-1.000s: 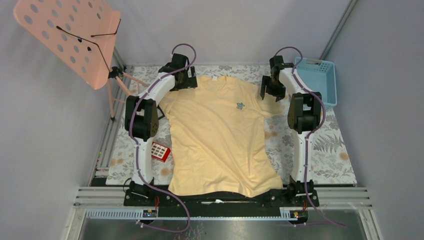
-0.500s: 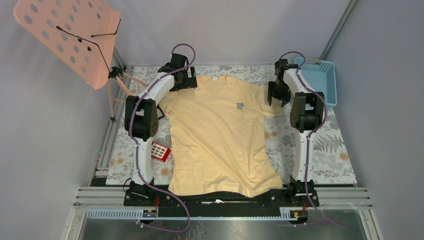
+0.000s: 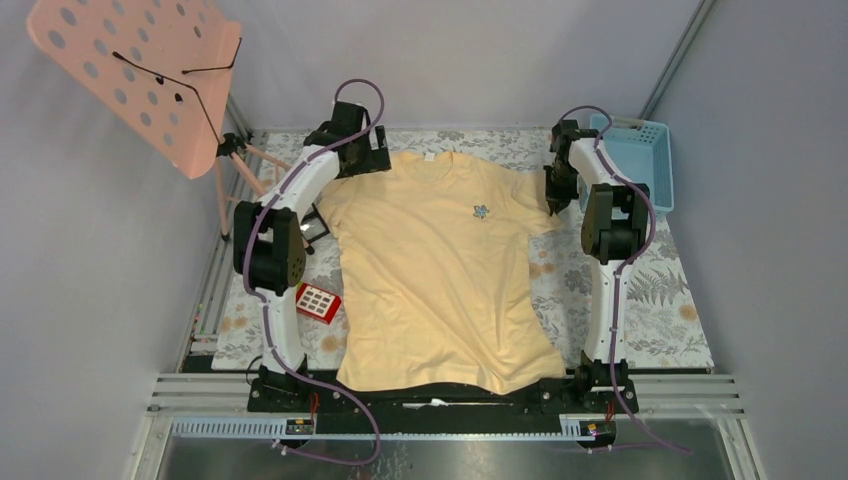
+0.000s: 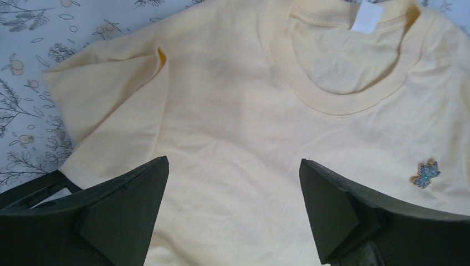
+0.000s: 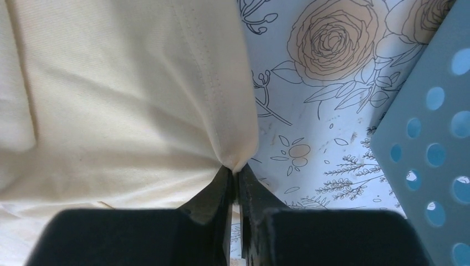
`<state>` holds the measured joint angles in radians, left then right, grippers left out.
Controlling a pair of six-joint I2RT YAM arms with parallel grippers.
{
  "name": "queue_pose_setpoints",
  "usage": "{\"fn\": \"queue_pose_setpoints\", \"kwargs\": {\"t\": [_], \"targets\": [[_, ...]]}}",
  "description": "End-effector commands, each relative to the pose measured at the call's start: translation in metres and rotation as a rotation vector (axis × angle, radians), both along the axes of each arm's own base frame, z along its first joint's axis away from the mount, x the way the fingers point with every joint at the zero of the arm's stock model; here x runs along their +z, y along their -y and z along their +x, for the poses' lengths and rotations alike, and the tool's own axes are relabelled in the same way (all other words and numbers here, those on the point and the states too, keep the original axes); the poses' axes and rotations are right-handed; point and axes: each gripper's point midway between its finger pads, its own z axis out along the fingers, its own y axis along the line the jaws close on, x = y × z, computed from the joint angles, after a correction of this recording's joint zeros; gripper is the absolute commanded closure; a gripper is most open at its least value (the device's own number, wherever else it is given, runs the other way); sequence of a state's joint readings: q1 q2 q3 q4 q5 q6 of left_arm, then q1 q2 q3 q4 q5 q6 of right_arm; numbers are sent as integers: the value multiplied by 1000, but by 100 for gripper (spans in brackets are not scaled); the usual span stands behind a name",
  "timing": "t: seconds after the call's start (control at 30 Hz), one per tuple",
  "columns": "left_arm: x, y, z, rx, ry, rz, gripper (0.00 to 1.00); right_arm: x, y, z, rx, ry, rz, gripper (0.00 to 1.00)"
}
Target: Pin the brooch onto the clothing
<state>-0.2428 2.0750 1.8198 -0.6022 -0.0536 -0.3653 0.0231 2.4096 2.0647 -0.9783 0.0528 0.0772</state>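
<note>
Top external view shows the shirt [image 3: 440, 280] spread flat on the flowery table cloth [image 3: 665, 290], neck toward the far edge. The brooch [image 3: 481, 211] is sitting on the chest just below the collar, a bit toward the right arm's side. So going by how it lies, I'd say the pinning itself looks pretty much done and what's left is mostly letting go and backing off. Can't swear the pin actually goes through the fabric though. The clasp is underneath, and even in the left wrist view the brooch is just a small blue-silver blob near the edge of the frame. The left claw [image 4: 233, 166] is spread wide with nothing in it, hovering over the shoulder and collar area, well apart from the brooch. The right claw [image 5: 235, 173] has its fingers pressed nearly together, pinching the corner of the sleeve hem right beside the blue basket [image 5: 432, 138]. From above, that claw is mostly hidden by its own wrist, so the pinch only shows in the right wrist view. The red keypad toy [image 3: 319, 302] sits off by the left arm, not touching the shirt as far as I can see.
</note>
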Motion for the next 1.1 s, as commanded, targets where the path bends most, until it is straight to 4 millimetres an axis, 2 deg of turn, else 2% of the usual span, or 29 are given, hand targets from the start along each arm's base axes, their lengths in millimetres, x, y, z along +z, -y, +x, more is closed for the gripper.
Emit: {"fn": "queue_pose_setpoints", "kwargs": {"t": [0.0,0.1,0.17,0.37,0.77,0.8,0.83,0.87,0.93,0.97,1.07], "targets": [[51,-1,-8,-10,107,-44,1,2,17,-6,-50,2,-68,95],[50,-3,-16,-3,98,-45,1,7,15,-8,-93,28,-47,97],[47,-5,-21,6,86,-51,1,10,26,-11,-150,33,-31,98],[55,-3,-32,7,88,-82,1,15,27,-20,-211,66,-22,100],[68,-11,-52,17,116,-71,1,40,41,-14,-260,159,-73,100],[70,-11,-55,12,117,-74,1,42,40,-13,-255,163,-66,95],[71,-11,-57,9,118,-74,1,46,38,-11,-247,169,-52,85],[73,-13,-60,8,122,-70,1,50,34,-10,-235,176,-30,58],[80,-16,-67,7,136,-59,1,61,26,-10,-209,203,12,29],[83,-19,-70,8,145,-51,1,66,23,-10,-197,221,32,19],[94,-27,-80,20,175,-23,1,81,10,-18,-141,257,97,10]]}}
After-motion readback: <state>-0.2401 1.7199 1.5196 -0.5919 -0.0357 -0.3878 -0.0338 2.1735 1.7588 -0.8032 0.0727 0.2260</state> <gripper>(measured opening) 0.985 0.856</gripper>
